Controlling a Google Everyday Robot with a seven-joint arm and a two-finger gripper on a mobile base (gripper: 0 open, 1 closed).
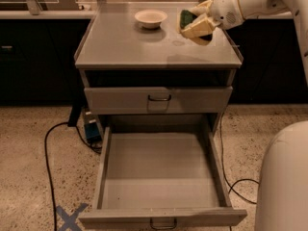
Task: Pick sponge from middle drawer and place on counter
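My gripper [196,22] hangs well above the right part of the counter [120,47], reaching in from the right. Its cream fingers [198,29] are shut on the sponge [186,17], whose dark green face points left toward the bowl; the yellow body is mostly hidden between the fingers. The sponge is held well above the counter top. The middle drawer [161,170] is pulled fully open below, and its flat grey floor is bare. Its wire handle [162,223] shows at the front edge.
A white bowl [150,18] stands on the counter at the back centre, left of the gripper. The upper drawer front [159,99] is closed. Black cables [48,148] run over the speckled floor on both sides. A blue tape cross [69,216] marks the floor.
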